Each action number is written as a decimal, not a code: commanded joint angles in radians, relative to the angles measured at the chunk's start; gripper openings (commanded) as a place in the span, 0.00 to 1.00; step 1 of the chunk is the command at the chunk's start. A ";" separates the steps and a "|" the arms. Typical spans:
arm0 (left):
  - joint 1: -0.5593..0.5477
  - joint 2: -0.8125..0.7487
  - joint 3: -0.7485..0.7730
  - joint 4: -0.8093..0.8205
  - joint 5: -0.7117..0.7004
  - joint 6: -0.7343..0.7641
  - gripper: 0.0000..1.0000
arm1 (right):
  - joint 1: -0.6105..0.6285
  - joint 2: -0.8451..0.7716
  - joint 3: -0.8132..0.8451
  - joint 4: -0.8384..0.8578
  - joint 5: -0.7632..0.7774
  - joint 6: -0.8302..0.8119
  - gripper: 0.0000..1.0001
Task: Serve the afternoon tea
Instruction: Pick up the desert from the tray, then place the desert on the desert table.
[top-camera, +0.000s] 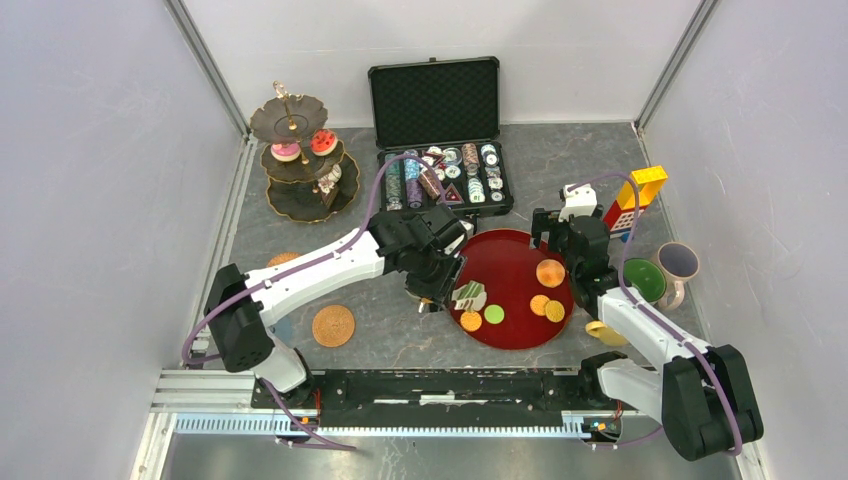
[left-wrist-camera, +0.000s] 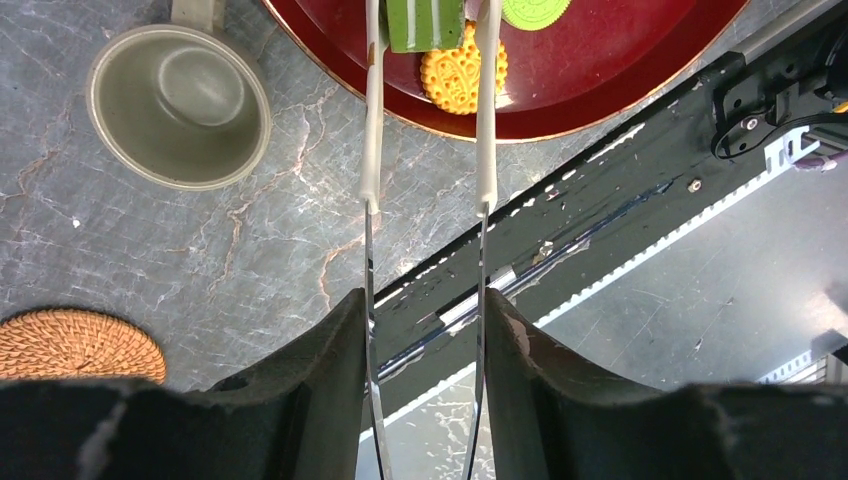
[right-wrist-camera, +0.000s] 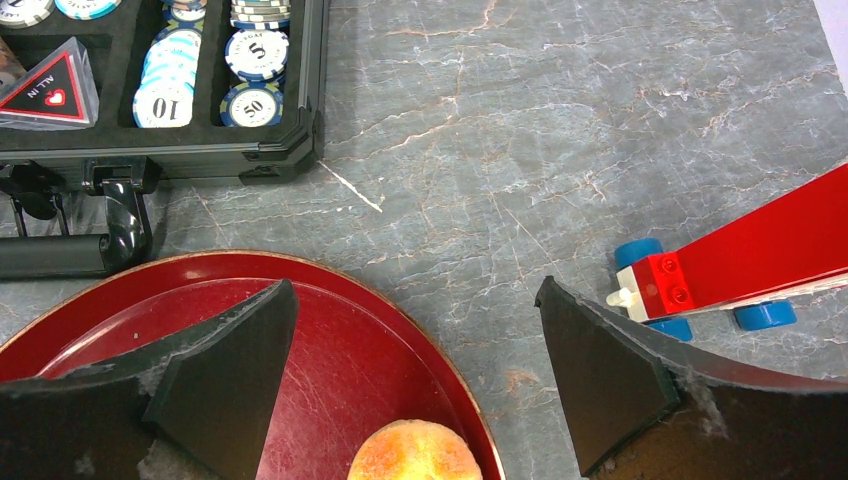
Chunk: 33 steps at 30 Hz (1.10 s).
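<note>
While the left gripper (left-wrist-camera: 425, 330) clamps tongs (left-wrist-camera: 371, 150), their tips straddle the green cake slice (left-wrist-camera: 425, 22) straight ahead; right gripper (right-wrist-camera: 415, 375) gapes wide.

in the black case (right-wrist-camera: 290, 150), poker chips (right-wrist-camera: 258, 52) read "5", "50" and "10"; a triangular marker (right-wrist-camera: 45, 88) read "all in".

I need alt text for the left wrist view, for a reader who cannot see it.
The left gripper holds metal tongs whose white tips stand either side of a green cake slice on a red tray. A grey mug and a woven coaster sit nearby.
</note>
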 joint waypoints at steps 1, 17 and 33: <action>-0.004 -0.006 0.050 -0.004 -0.024 0.038 0.38 | -0.004 0.001 0.039 0.030 -0.001 0.005 0.98; -0.001 -0.074 0.151 -0.033 -0.157 0.050 0.27 | -0.003 0.006 0.042 0.030 -0.007 0.007 0.98; 0.410 -0.316 -0.062 -0.033 -0.314 0.168 0.20 | -0.003 0.002 0.042 0.026 -0.006 0.006 0.98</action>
